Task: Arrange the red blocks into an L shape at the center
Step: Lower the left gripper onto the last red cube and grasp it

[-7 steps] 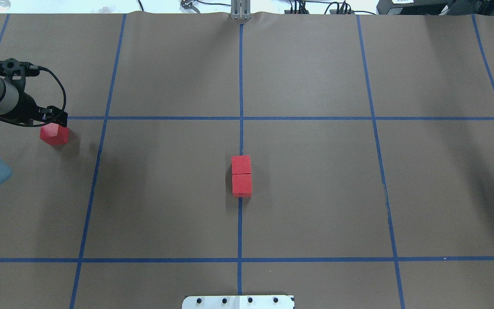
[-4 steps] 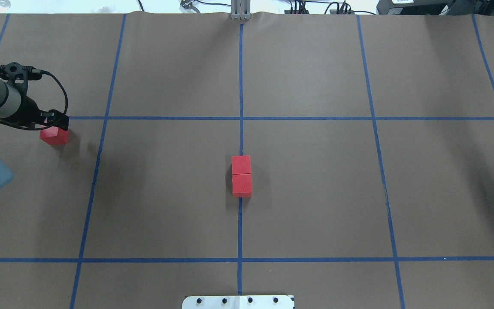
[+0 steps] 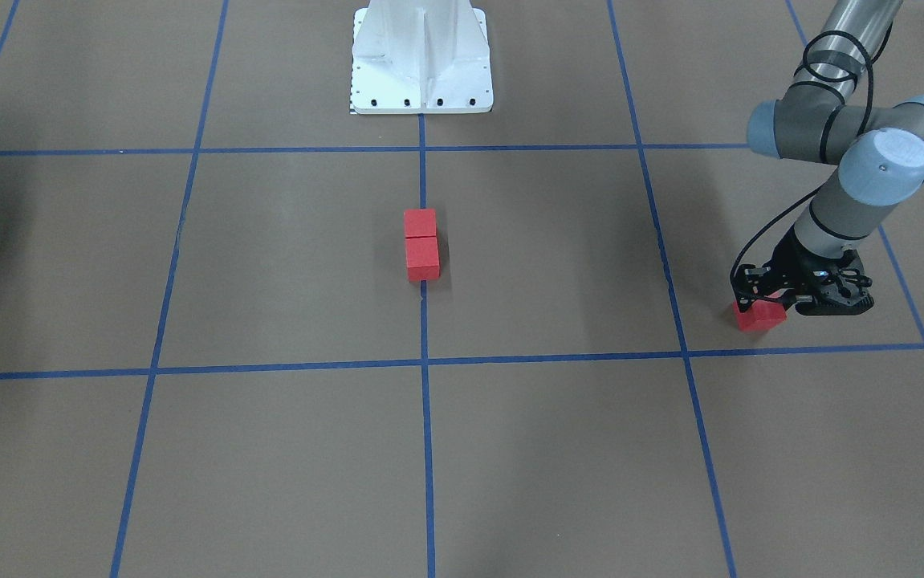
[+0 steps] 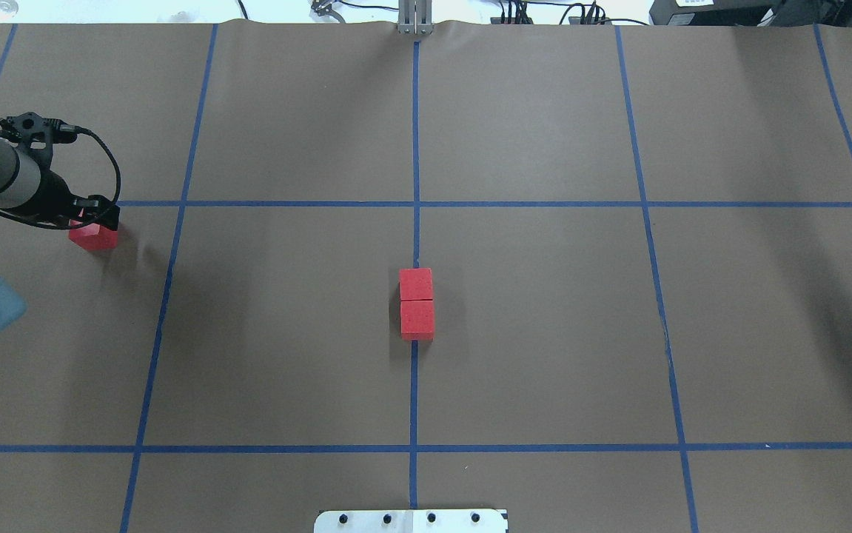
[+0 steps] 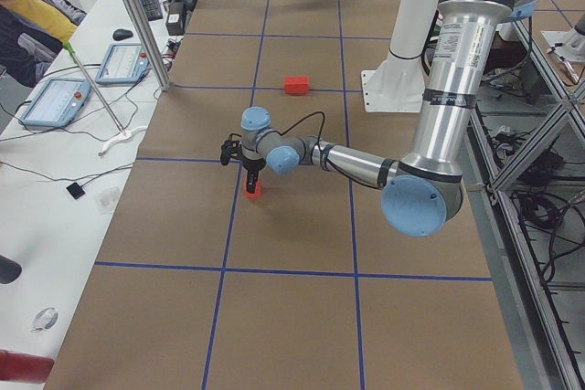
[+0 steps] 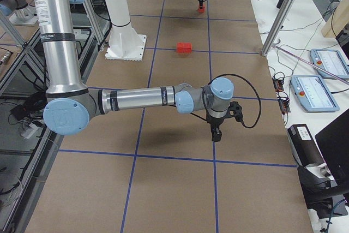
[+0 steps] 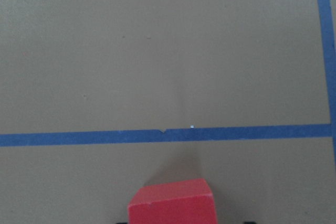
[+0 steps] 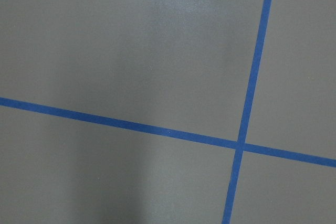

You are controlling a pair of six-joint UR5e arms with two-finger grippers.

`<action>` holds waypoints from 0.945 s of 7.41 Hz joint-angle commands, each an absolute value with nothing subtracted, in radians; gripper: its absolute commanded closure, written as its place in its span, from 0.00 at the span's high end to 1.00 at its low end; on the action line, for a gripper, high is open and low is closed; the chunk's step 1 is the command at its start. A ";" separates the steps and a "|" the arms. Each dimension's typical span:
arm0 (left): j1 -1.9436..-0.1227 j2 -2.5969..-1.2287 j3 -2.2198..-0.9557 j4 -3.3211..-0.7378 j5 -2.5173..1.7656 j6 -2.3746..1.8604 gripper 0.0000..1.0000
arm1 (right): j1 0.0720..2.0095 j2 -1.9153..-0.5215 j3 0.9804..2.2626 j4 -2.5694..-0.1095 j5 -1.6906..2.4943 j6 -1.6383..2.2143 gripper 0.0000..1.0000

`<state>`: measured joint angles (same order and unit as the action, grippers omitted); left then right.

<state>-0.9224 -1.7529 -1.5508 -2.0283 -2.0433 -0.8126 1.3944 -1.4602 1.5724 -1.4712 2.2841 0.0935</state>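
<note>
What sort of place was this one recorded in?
Likely a robotics lab workcell: a brown table marked with a blue tape grid, arms on a white pedestal, and teach pendants on a side bench by a seated person.

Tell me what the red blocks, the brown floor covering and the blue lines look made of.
The blocks are matte red with crisp edges and no glare; painted wood or dense foam, cannot tell which. The sheet is matte brown, probably paper, since its far edge ripples. The lines are thin blue tape, likely painter's; one strip shows a small nick.
</note>
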 commanded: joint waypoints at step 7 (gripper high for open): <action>-0.911 -1.908 -1.686 -2.023 -1.994 -0.805 0.00 | 1.394 -1.457 1.571 -1.471 2.286 0.094 0.99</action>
<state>-0.9148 -1.8474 -1.6581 -2.0226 -2.0027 -0.8050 1.3944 -1.4557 1.5724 -1.4711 2.2854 0.0943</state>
